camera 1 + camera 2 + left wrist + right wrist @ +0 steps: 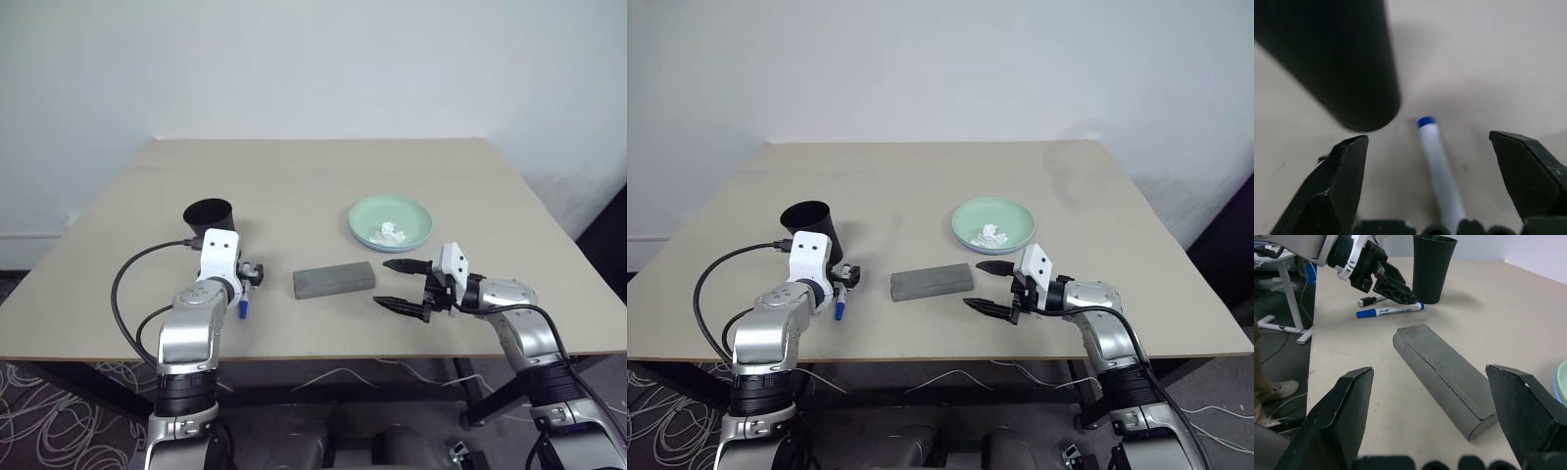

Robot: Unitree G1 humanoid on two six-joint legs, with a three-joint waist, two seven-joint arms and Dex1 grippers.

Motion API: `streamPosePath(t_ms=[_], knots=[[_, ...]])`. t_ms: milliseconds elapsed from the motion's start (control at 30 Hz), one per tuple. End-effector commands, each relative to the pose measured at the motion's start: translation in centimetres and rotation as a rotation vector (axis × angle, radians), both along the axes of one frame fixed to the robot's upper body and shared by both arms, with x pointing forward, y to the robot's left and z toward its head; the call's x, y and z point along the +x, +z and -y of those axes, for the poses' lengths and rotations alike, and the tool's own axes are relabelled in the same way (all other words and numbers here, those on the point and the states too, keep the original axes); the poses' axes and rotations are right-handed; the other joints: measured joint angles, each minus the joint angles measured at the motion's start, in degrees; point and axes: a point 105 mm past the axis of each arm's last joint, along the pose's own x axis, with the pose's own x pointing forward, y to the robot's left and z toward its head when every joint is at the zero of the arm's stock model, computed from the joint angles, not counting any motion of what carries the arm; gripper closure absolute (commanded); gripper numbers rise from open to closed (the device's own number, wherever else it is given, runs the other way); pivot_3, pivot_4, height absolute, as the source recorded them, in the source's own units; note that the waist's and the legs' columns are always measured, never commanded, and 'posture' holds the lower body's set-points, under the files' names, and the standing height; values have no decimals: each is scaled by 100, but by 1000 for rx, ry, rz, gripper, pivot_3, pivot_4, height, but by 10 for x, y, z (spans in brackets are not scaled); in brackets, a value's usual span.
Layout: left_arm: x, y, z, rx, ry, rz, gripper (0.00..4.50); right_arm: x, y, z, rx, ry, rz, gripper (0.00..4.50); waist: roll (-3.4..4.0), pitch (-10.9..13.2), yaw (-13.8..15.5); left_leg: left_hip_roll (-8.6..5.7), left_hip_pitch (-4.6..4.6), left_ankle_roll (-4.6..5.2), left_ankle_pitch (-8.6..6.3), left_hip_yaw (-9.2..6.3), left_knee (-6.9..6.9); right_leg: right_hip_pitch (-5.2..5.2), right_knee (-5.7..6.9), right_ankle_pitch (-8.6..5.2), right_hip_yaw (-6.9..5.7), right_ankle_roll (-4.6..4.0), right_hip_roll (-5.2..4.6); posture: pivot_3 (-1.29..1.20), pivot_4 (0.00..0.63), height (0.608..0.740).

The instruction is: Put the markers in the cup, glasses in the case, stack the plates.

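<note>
Beige tabletop (323, 181): left hand (1435, 196), fingers apart, straddles a blue marker (1440, 171) beside the cup (210, 217), seemingly to grab it; right hand (404, 285) hangs open near the closed case (334, 280).

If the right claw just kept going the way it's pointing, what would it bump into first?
Most likely the grey case: the open right gripper points along the table at its near end. Depth is hard to judge, so it might pass just above.
</note>
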Motion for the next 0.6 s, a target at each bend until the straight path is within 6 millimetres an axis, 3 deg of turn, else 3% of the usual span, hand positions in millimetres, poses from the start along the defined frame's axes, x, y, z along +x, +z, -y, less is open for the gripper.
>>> streamPosePath(t_ms=[33, 533, 600], knots=[[6, 10, 4, -24, 8, 23, 450, 3, 12, 0, 14, 6, 43, 522, 0, 0, 1, 0, 0, 0, 0, 0, 0, 1, -1, 0, 0, 0, 0, 0, 0, 736], [24, -6, 10, -63, 67, -82, 450, 1, 9, 3, 14, -33, 45, 522, -1, 0, -2, 0, -6, 0, 0, 1, -1, -7, -5, 7, -1, 12, -2, 0, 0, 736], [23, -8, 11, -81, 81, -91, 1026, 1, 8, 3, 14, -36, 45, 522, -1, 0, -1, 0, -7, 0, 0, 0, -2, -6, -5, 7, -2, 13, -2, 0, 0, 736]])
